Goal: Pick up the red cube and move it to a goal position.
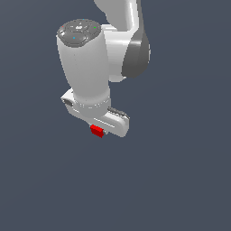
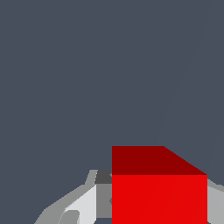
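The red cube (image 1: 96,131) is a tiny bright red block that shows just under the white hand of my gripper (image 1: 98,132) in the exterior view. The arm's wrist and hand cover most of the fingers there. In the wrist view the red cube (image 2: 159,192) fills the space between the two grey-white fingers (image 2: 87,202), which touch its two sides. My gripper (image 2: 159,210) is shut on the cube. I cannot tell how high the cube is above the grey ground.
The plain dark grey ground (image 1: 180,180) spreads on all sides in both views. The arm's upper links (image 1: 126,40) rise toward the top of the exterior view. No goal marker shows.
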